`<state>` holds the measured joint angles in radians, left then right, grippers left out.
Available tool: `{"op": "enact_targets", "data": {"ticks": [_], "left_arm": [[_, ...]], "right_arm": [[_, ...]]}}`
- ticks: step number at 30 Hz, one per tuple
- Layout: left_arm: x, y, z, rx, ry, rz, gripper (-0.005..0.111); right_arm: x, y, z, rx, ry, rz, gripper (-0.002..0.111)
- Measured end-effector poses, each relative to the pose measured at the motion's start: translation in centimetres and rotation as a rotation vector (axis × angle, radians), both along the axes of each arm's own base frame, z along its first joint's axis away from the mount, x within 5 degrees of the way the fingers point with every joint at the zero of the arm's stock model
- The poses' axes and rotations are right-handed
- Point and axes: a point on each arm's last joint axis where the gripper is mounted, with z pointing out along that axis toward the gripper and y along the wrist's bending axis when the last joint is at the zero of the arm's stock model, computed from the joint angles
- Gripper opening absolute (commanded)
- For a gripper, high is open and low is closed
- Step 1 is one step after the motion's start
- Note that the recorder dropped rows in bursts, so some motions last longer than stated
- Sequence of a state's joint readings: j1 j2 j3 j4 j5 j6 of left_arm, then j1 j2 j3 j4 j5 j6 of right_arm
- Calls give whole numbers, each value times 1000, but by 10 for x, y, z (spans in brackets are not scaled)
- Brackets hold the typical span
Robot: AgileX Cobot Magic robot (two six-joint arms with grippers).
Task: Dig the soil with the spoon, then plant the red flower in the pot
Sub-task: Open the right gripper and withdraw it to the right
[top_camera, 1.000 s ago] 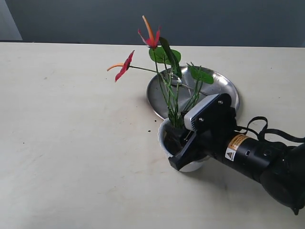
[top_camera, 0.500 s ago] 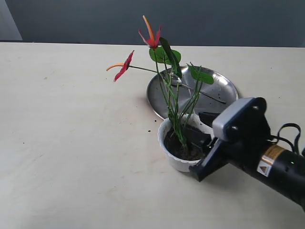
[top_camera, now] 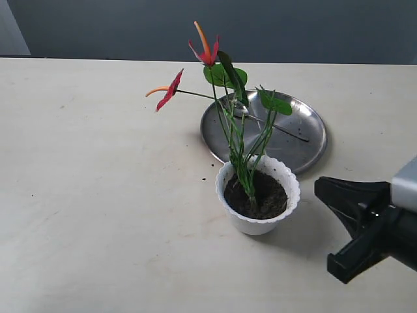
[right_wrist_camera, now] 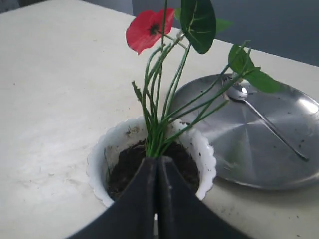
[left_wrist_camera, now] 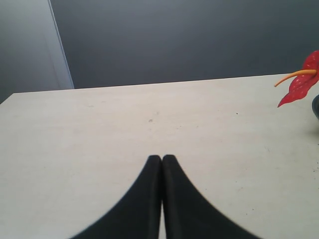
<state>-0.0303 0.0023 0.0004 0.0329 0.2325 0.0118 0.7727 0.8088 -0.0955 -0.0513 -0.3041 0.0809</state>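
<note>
Now, in the exterior view, the red flower (top_camera: 207,53) is standing upright in the pot (top_camera: 258,195), its stems sinking into the soil (top_camera: 266,197). Just beyond, the spoon (top_camera: 273,126) is lying on the steel plate (top_camera: 303,140). The right gripper (top_camera: 344,225) is sitting apart at the near right, fingers (top_camera: 342,191) closed, holding nothing.

Through the left wrist view, the left gripper (left_wrist_camera: 161,158) is showing its tips pressed together over bare table (left_wrist_camera: 99,129).

Through the right wrist view, the right gripper's fingers are appearing pressed together before the pot.
</note>
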Motion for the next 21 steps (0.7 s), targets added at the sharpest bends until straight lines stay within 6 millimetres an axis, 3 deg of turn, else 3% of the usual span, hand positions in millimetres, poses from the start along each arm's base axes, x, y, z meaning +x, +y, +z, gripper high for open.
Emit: {"op": "enact_targets", "data": {"ticks": [9, 21], "left_arm": [[0, 0, 0, 0, 0, 0, 0], [0, 0, 0, 0, 0, 0, 0]], "right_arm": [[-15, -15, 26, 188, -94, -18, 0], [-17, -17, 31, 222, -125, -16, 0]]}}
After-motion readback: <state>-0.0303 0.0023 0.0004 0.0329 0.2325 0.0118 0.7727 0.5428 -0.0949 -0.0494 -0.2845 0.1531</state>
